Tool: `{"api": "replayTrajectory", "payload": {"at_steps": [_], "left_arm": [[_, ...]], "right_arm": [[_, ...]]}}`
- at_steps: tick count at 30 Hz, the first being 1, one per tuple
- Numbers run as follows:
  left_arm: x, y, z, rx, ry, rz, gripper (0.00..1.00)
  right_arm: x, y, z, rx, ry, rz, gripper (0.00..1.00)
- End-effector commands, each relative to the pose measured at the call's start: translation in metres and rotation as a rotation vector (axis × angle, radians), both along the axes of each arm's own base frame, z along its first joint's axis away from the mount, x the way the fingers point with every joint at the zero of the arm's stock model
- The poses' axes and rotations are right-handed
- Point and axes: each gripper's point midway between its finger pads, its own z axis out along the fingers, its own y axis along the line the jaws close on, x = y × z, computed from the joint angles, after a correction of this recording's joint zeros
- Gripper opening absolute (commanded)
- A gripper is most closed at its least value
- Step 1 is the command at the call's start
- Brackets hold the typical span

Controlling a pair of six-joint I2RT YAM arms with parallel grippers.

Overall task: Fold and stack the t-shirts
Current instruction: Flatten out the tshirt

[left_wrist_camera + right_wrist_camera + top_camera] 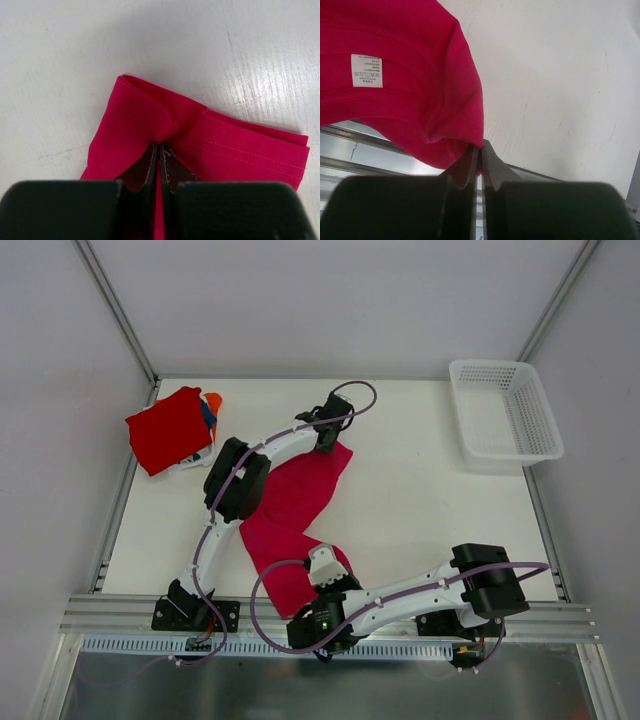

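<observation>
A magenta-pink t-shirt [295,502] lies stretched as a long folded band across the middle of the table. My left gripper [333,439] is shut on its far end, whose doubled hem shows in the left wrist view [200,135]. My right gripper [322,562] is shut on its near end and holds it lifted; the right wrist view shows that cloth [415,100] with a white care label. A folded plain red t-shirt [168,428] sits on a stack at the far left, with orange [212,400], blue and white cloth showing beneath it.
A white plastic mesh basket [504,412] stands at the far right corner. A metal rail [330,612] runs along the near table edge by the arm bases. White walls close the table on three sides.
</observation>
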Motion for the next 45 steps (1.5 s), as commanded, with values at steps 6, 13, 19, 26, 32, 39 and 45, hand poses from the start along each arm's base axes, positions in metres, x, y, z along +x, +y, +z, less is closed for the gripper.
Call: {"api": "replayTrajectory", "payload": {"at_steps": [6, 13, 19, 26, 32, 39, 45], "left_arm": [[0.004, 0.013, 0.002, 0.001, 0.016, 0.057, 0.0], [-0.002, 0.027, 0.08, -0.008, -0.111, 0.067, 0.0], [-0.024, 0.043, 0.2, -0.12, -0.287, 0.06, 0.0], [-0.072, 0.063, 0.292, -0.254, -0.426, 0.056, 0.0], [-0.098, 0.062, 0.31, -0.316, -0.409, 0.011, 0.0], [-0.158, 0.082, 0.366, -0.461, -0.489, -0.019, 0.0], [-0.216, 0.139, 0.445, -0.537, -0.655, -0.006, 0.0]], "right_arm": [[-0.001, 0.006, 0.006, 0.001, 0.005, -0.005, 0.0], [0.007, -0.001, 0.024, 0.012, -0.048, -0.007, 0.0], [0.02, -0.01, 0.061, 0.032, -0.124, 0.01, 0.0], [0.031, -0.024, 0.1, 0.035, -0.209, 0.015, 0.0], [0.031, -0.027, 0.117, 0.109, -0.234, 0.038, 0.0], [0.043, -0.019, 0.198, 0.231, -0.332, 0.154, 0.0], [0.061, -0.074, 0.362, 0.511, -0.53, 0.25, 0.0]]}}
